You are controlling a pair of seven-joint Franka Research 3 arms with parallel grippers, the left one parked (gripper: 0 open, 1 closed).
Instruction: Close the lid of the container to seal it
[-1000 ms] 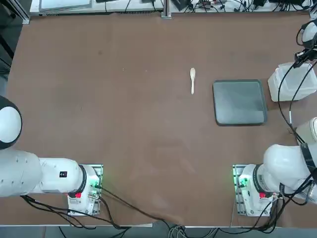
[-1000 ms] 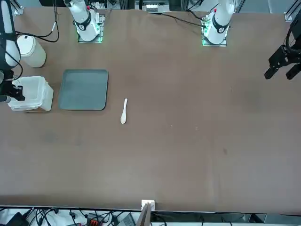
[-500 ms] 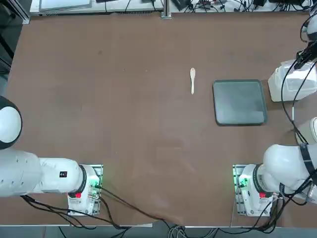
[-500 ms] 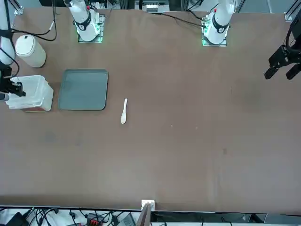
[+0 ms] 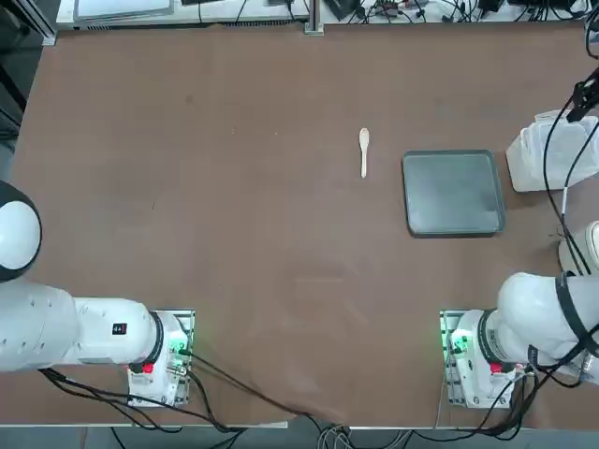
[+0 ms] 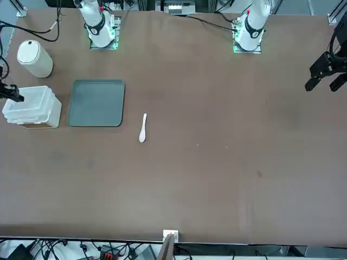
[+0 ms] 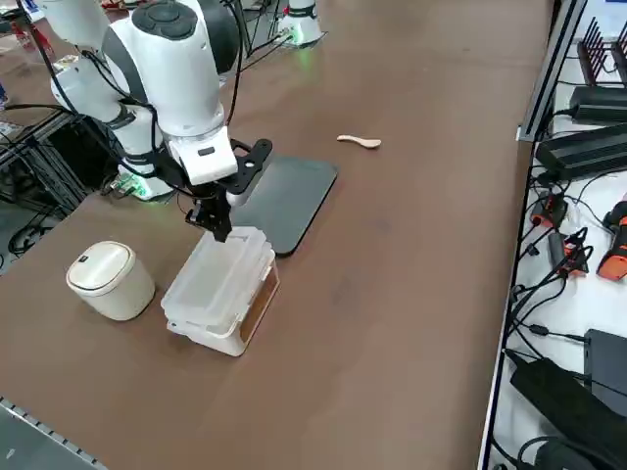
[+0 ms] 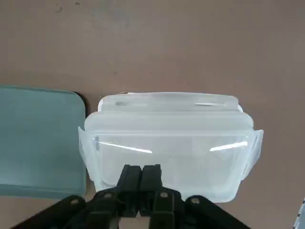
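The container [image 7: 227, 311], a small translucent white box, stands near the table's right edge, beside the grey tray. It also shows in the top view as the container [image 5: 552, 154] and in the front view as the container [image 6: 31, 108]. The lid [image 7: 217, 272] lies flat on top of it; the wrist view shows the lid [image 8: 169, 143] covering the whole box. My right gripper [image 7: 217, 231] hangs shut and empty just above the lid's edge on the tray's side. Its fingers [image 8: 129, 175] are pressed together in the wrist view.
A dark grey tray [image 5: 453, 193] lies just left of the container, and a small white spoon [image 5: 364, 152] lies further left. A round whitish cup [image 7: 108, 279] stands on the robot's side of the container. The table's right edge is close by.
The lid, tilted up a second ago, now lies flat on the container. My right gripper has lifted off it and drifted towards the table's right edge, still shut.
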